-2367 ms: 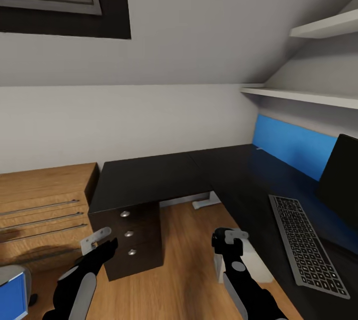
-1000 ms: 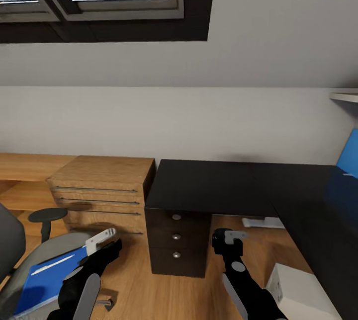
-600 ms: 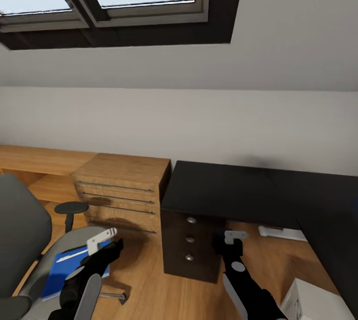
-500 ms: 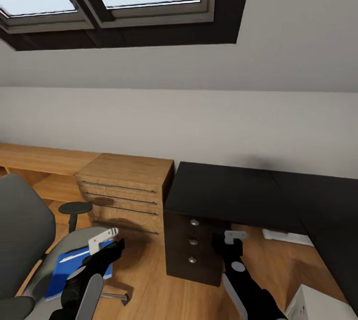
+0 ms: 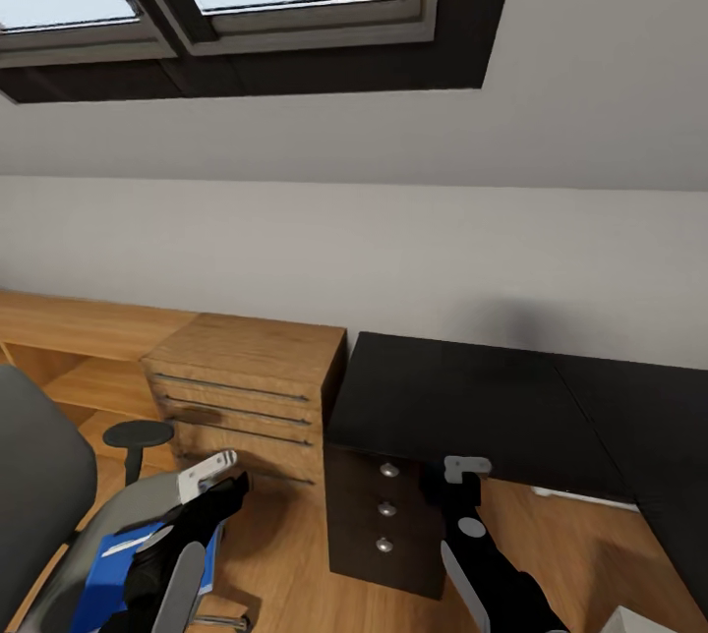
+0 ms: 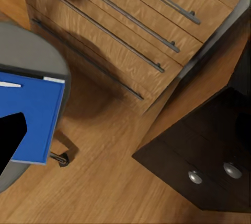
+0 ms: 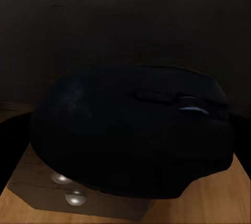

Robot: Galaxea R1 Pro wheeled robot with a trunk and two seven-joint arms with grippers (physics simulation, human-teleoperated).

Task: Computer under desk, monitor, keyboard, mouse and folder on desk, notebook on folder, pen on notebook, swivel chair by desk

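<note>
A black mouse point(image 7: 130, 130) is seen held close before the right wrist camera, gripped by the right tool point(image 5: 454, 486), which is raised in front of the drawer end of the black bench point(image 5: 462, 397). The bench top lies just ahead of and below that tool, so the right arm is judged the nearer for setting the mouse down. The left tool point(image 5: 211, 490) is held over the grey swivel chair point(image 5: 39, 486), where the blue folder point(image 6: 29, 112) lies flat on the seat, its long axis running away from the bench; how far that tool is parted cannot be told. A wooden dresser point(image 5: 246, 387) stands between chair and bench.
</note>
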